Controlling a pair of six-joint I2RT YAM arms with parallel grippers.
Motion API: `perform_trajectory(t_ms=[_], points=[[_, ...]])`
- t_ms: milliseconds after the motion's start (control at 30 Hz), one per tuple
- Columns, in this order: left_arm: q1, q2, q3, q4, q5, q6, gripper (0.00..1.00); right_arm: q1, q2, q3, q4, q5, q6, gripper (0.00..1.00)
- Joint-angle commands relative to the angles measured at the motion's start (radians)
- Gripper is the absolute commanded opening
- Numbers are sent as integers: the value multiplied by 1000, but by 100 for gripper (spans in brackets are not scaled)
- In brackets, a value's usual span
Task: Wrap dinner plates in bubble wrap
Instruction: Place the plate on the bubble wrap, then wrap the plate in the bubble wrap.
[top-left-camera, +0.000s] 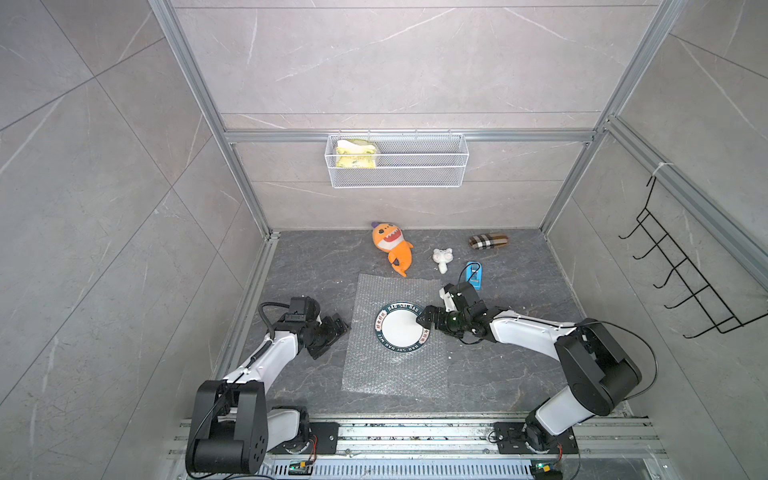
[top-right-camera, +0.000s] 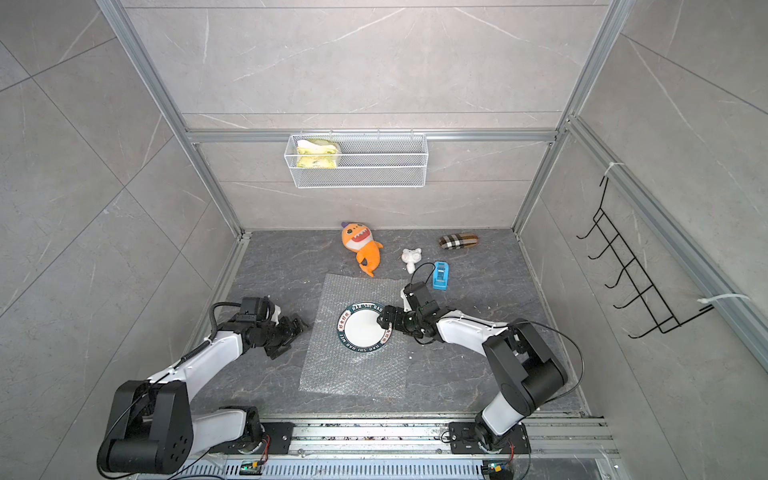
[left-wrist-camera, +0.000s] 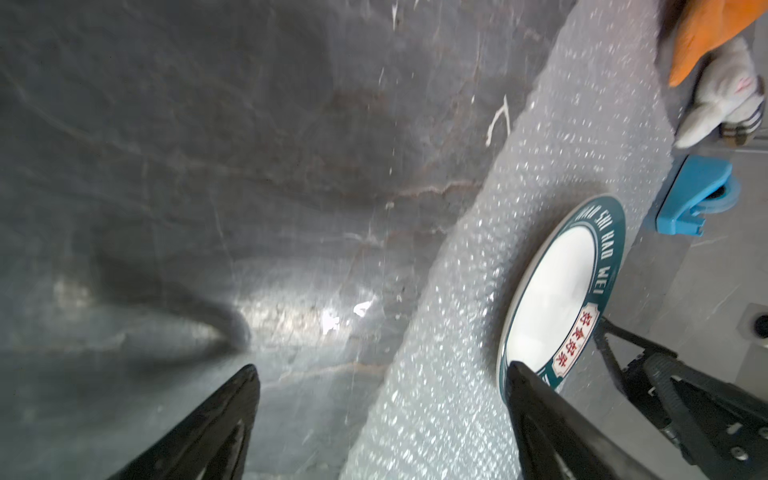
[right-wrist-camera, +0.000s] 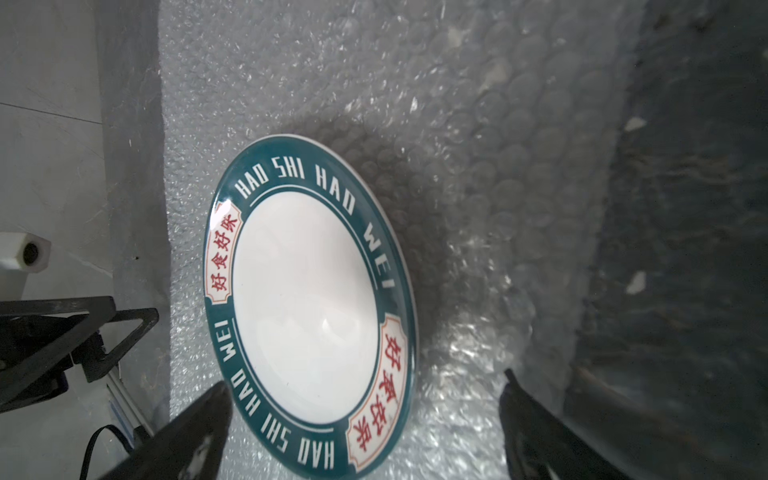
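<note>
The dinner plate, white with a dark green lettered rim, lies flat on the bubble wrap, which is spread on the dark floor. My right gripper is open at the plate's right rim. In the right wrist view the plate has its near rim between the fingers, with wrap beyond. My left gripper is open and empty, just off the wrap's left edge. In the left wrist view the wrap edge runs between the jaws, with the plate behind it.
Behind the wrap lie an orange shark plush, a small white toy, a blue tape dispenser and a checked case. A wire basket hangs on the back wall, a black hook rack on the right wall.
</note>
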Motion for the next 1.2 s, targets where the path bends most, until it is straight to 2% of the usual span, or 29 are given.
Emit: perform_trajectory(t_ms=[0, 167, 267, 367, 600, 700, 833, 933, 1033, 1167], points=[[-60, -33, 25, -225, -30, -30, 88, 10, -70, 10, -71, 21, -8, 100], [-182, -12, 53, -385, -148, -107, 82, 17, -144, -9, -81, 30, 14, 100], [-228, 5, 40, -413, -185, -154, 76, 20, -178, -22, -90, 37, 20, 100], [-231, -29, 6, -395, -139, -191, 60, 18, -197, -29, -106, 44, 14, 100], [-234, -71, -14, -281, -7, -227, 39, 19, -184, -31, -102, 33, 4, 100], [-234, -32, 3, -285, -3, -186, 39, 18, -196, -35, -102, 28, 5, 100], [-235, 3, 58, -404, -88, -110, 56, 18, -225, -39, -104, 30, 13, 100], [-237, 9, 75, -422, -138, -101, 61, 19, -226, -35, -101, 22, 19, 100], [-239, 30, 55, -379, -133, -102, 59, 19, -216, -36, -92, 16, 23, 100], [-255, 60, -13, -263, -50, -150, 47, 18, -203, -32, -93, 14, 26, 100]])
